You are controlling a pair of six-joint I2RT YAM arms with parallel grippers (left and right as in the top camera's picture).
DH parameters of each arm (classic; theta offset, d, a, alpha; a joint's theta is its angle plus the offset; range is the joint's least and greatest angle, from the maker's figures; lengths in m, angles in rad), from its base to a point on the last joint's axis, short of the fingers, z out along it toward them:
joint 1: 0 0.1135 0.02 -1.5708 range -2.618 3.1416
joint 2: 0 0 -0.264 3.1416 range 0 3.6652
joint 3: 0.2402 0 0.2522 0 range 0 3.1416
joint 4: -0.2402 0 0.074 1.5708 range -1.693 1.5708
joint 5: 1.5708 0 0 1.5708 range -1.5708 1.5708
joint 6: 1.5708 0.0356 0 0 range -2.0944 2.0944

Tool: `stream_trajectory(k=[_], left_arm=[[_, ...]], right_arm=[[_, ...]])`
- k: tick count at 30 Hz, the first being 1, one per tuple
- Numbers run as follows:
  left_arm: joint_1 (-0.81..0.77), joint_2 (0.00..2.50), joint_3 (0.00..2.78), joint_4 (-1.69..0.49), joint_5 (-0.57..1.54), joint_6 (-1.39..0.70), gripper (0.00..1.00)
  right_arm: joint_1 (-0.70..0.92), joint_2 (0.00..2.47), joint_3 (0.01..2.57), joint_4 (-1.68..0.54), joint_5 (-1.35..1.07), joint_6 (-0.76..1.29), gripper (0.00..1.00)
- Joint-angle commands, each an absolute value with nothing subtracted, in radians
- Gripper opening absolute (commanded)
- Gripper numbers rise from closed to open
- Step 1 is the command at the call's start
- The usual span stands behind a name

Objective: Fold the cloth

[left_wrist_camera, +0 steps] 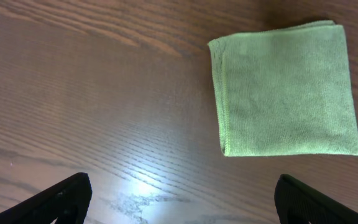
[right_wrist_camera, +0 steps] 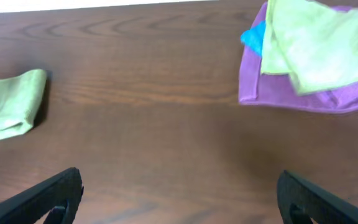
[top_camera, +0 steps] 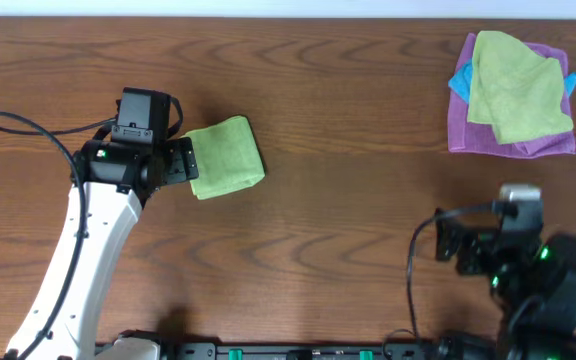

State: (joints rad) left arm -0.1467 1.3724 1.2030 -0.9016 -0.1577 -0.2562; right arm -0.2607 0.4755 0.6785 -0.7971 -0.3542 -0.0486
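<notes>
Overhead, left arm (top_camera: 83, 260) stretches forward over the table (top_camera: 348, 200). The left gripper (left_wrist_camera: 182, 202) is just beside the cloth (top_camera: 226, 155), jaws apart, empty. The right gripper (right_wrist_camera: 182, 196) is drawn back near-right, jaws wide, empty. One folded cloth lies left of centre. Three more are stacked far-right: purple cloth (top_camera: 463, 135), blue cloth (top_camera: 460, 82), yellow-green cloth (top_camera: 518, 90).

Lime-green cloth (top_camera: 225, 157); dark brown wood-grain table (top_camera: 348, 220); purple cloth (top_camera: 513, 140).

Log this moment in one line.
cloth: folded square, flat on table | left gripper: open, empty, near cloth | right gripper: open, empty, apart | task: fold looks done
</notes>
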Motion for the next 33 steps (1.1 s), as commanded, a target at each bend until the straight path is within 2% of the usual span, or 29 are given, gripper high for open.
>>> stream_trajectory(k=[1,5,21,25,29,33], left_arm=[[-0.144,1.369,1.22,-0.892,-0.163,-0.228,0.95],[-0.144,1.369,1.22,-0.874,-0.16,-0.204,0.95],[-0.144,1.369,1.218,-0.778,-0.103,-0.205,0.95],[-0.144,1.369,1.218,-0.816,-0.099,-0.204,0.95],[-0.144,1.369,1.212,-0.883,-0.096,-0.2,0.95],[-0.144,1.369,1.211,-0.894,-0.054,-0.176,0.95]], right_arm=[[-0.269,0.405,0.577,-0.804,-0.367,0.007,0.99],[-0.269,0.398,0.512,-0.795,-0.25,0.034,0.99],[-0.269,0.4,0.494,-0.917,-0.25,0.033,0.99],[-0.267,0.401,0.487,-1.013,-0.25,0.033,0.99],[-0.267,0.351,0.415,-0.688,-0.25,0.033,0.99],[-0.267,0.308,0.343,-0.627,-0.251,0.033,0.99]])
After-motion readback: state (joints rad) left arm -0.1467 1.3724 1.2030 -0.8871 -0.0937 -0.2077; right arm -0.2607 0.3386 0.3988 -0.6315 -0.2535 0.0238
